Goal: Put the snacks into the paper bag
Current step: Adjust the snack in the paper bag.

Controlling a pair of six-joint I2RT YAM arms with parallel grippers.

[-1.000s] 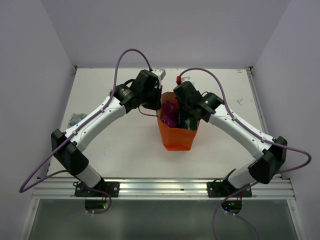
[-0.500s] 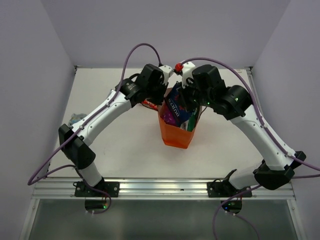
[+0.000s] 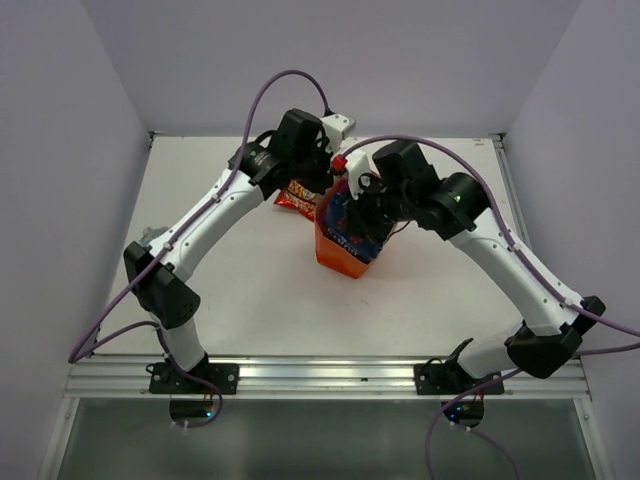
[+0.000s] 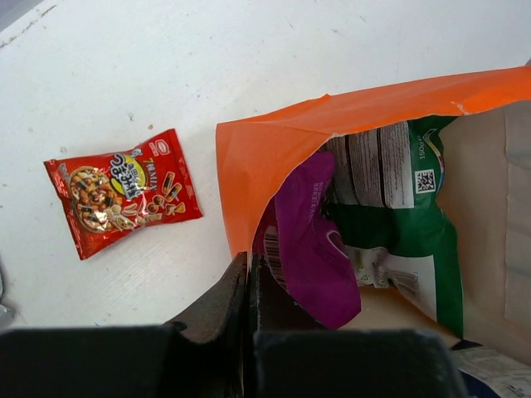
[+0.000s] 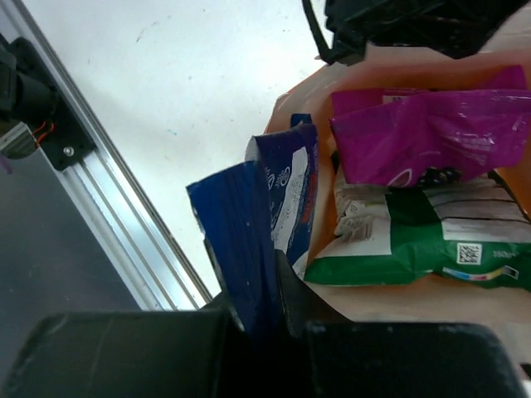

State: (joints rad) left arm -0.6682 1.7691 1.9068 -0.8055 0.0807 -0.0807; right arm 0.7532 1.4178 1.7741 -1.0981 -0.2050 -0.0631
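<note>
Orange bag (image 3: 340,258) is pinched at its rim by the closed left gripper (image 4: 249,278) while a blue packet (image 5: 239,232), clamped in the right gripper (image 5: 267,300), is poised at its mouth. Release seems due next; a red packet (image 4: 123,192) lies outside.

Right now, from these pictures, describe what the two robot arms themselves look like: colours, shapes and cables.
Both the left arm and the right arm have white link shells with bulky black joints. A purple cable loops along each. The fingers are black; a small red plug sits at the right wrist.
</note>
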